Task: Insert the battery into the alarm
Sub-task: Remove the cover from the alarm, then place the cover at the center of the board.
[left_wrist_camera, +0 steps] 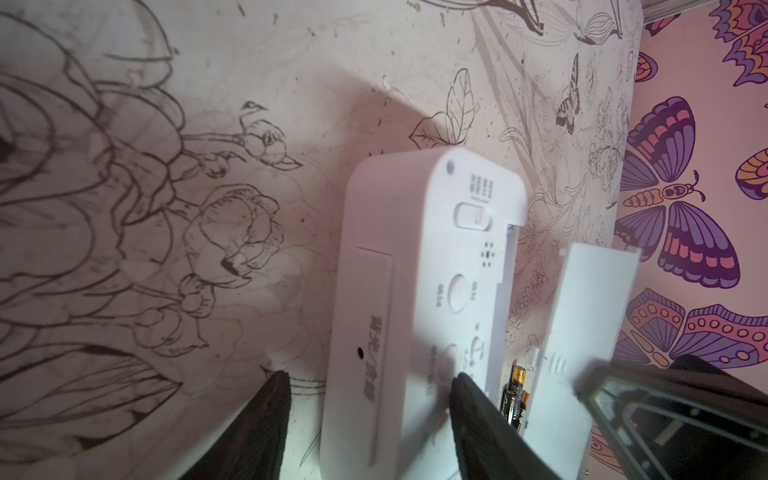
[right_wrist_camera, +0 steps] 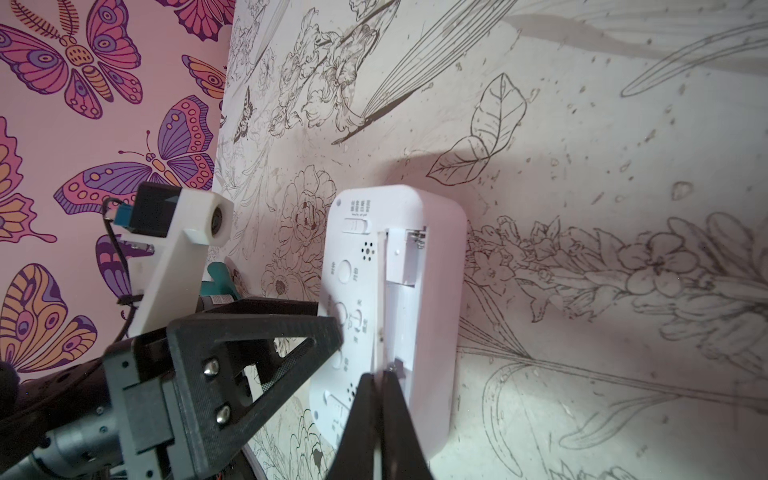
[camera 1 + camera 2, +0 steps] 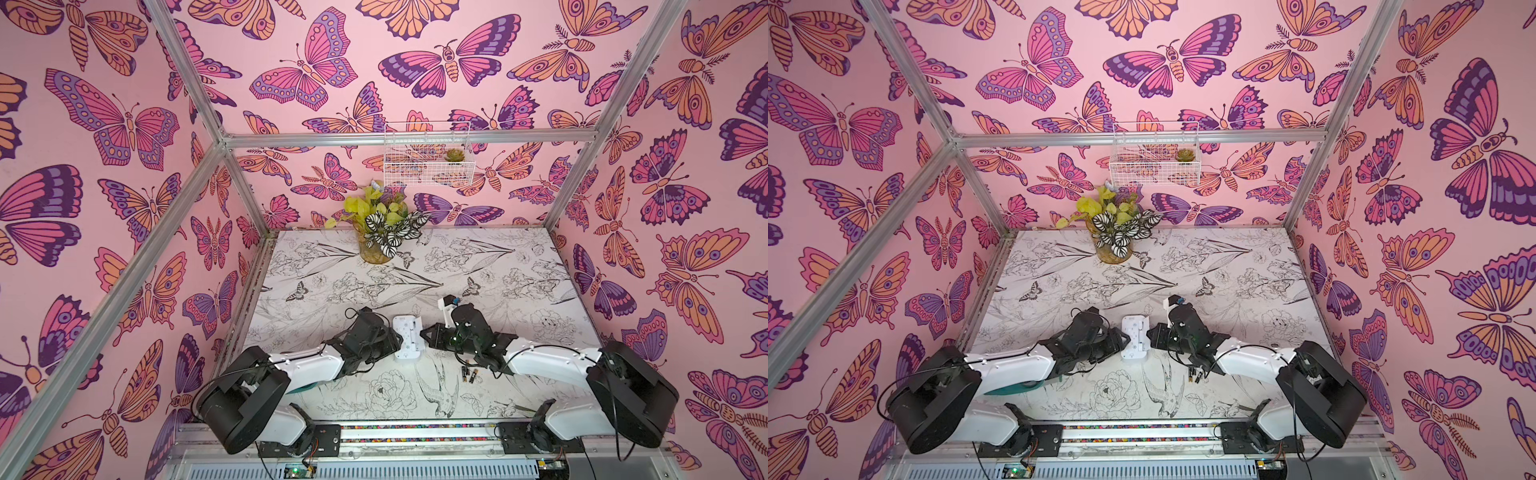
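Note:
The alarm (image 3: pixel 405 338) (image 3: pixel 1133 338) lies face down mid-table, its white back with small buttons up. Its battery compartment (image 2: pixel 401 299) is open and shows no battery inside. My right gripper (image 2: pixel 378 376) (image 3: pixel 422 334) is shut on the edge of the thin white battery cover (image 1: pixel 582 332), which stands tilted up off the alarm's (image 2: pixel 440 291) back. My left gripper (image 1: pixel 370 378) (image 3: pixel 397 338) is open astride the near end of the alarm (image 1: pixel 415 270); one finger (image 1: pixel 270 415) stands clear of its side, the other (image 1: pixel 473 415) is over its back. Loose batteries (image 3: pixel 469 374) (image 3: pixel 1196 376) (image 1: pixel 515 395) lie on the table under the right arm.
A vase of leaves (image 3: pixel 376 245) stands at the table's back edge, and a white wire basket (image 3: pixel 428 160) hangs on the back wall. A teal object (image 3: pixel 305 388) shows under the left arm. Pink walls and metal posts close in the table's sides.

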Tool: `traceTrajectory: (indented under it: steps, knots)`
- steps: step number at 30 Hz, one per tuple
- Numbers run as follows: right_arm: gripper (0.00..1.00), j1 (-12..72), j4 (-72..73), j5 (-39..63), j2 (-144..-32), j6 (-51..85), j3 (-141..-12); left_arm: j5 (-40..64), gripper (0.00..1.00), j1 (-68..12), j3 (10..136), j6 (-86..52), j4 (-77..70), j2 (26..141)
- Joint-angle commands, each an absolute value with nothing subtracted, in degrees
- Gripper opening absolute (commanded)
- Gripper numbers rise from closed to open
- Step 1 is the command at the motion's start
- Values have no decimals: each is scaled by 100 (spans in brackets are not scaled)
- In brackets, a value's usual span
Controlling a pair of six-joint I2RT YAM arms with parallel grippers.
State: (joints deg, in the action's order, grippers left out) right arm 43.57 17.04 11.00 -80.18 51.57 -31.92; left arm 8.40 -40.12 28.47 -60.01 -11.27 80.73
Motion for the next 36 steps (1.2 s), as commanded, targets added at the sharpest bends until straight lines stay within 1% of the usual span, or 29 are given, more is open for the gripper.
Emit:
traceTrajectory:
  steps: [1,7,15,23,24,27,28,30,33,34,36]
  knots:
    - [0,4129,1380,1212,-7870,5057,-3226,659,63,-3982,2697,-5846,-565,8026]
    - [0,3438,1343,1655,-7696,5223,-2831,694,64,-3982,2724,-5747,-475,7918]
    - [0,3107,1005,1712,-7891,5203,-2735,762,65,-3984,2734,-5739,-466,7839]
    - [11,2832,205,1540,-8051,4834,-2832,599,65,-3983,2656,-5782,-457,7774]
    - [14,2793,103,1517,-8051,4771,-2847,598,65,-3988,2655,-5777,-462,7757]
    - [31,2738,-429,1231,-7903,4529,-2967,581,66,-3986,2642,-5765,-433,7695]
    - [34,2735,-648,1102,-7791,4441,-3007,563,66,-3986,2631,-5759,-426,7664]
    - [36,2733,-951,889,-7501,4324,-3050,528,66,-3982,2602,-5761,-411,7621]
    - [36,2742,-1385,616,-7022,4238,-3031,527,66,-3986,2595,-5741,-388,7590]
    - [36,2742,-1551,537,-6886,4228,-3021,532,66,-3982,2593,-5738,-388,7577]
    - [32,2759,-1882,424,-6541,4255,-2968,543,67,-3987,2604,-5716,-378,7560]
